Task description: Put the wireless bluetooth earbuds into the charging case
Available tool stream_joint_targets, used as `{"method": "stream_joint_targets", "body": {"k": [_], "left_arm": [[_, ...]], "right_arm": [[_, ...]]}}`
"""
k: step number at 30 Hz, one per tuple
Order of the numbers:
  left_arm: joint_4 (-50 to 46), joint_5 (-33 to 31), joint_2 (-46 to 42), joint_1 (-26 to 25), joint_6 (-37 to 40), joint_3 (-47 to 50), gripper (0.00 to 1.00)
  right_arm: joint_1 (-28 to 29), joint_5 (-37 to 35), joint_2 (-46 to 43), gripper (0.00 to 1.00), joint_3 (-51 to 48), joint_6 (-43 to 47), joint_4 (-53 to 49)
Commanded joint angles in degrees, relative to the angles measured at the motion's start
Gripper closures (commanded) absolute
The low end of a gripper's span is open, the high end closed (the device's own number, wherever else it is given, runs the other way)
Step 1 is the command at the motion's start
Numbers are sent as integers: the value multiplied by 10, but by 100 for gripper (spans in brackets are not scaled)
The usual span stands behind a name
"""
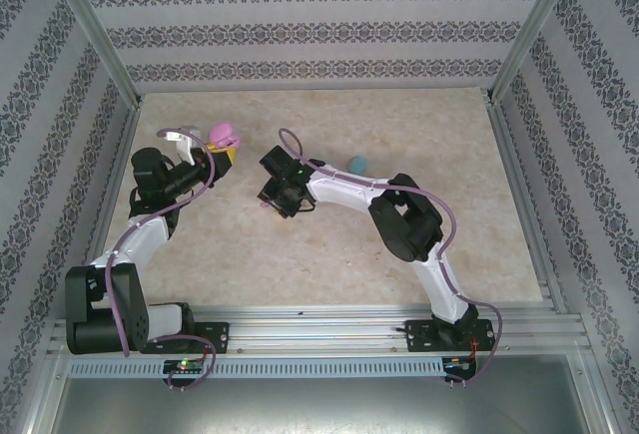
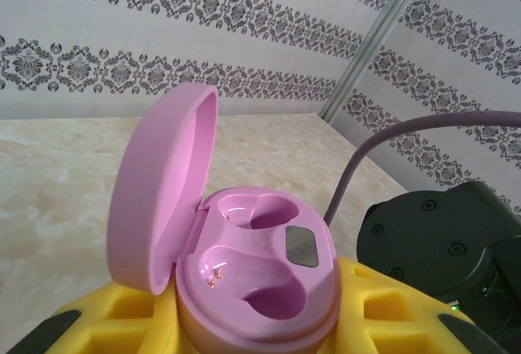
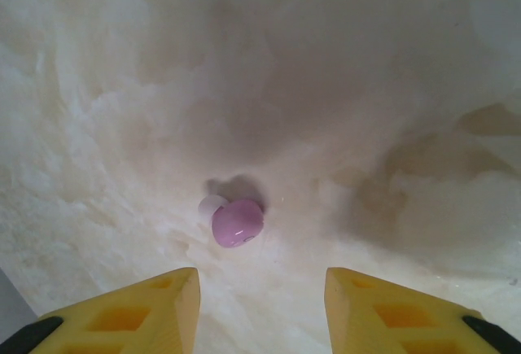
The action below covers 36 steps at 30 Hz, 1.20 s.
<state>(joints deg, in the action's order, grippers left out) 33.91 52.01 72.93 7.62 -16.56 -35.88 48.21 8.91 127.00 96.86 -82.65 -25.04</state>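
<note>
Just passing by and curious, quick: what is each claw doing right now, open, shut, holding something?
Left gripper: shut on the pink case, lid open.
Right gripper: open, empty, over a pink earbud.

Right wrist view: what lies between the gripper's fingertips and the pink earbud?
Nothing: bare table separates the right gripper from the pink earbud, as the right wrist view shows.
</note>
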Motion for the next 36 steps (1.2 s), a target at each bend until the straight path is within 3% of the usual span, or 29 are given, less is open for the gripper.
{"method": "stream_joint_targets", "body": {"k": [1, 20, 36], "left_arm": [[54, 7, -7, 5, -8, 11, 76], [75, 17, -9, 5, -1, 22, 76], [84, 26, -8, 2, -2, 22, 76]], "right_arm": [[12, -23, 22, 56, 26, -29, -19], [28, -52, 73, 61, 98, -105, -49], [12, -81, 94, 69, 132, -64, -96]]}}
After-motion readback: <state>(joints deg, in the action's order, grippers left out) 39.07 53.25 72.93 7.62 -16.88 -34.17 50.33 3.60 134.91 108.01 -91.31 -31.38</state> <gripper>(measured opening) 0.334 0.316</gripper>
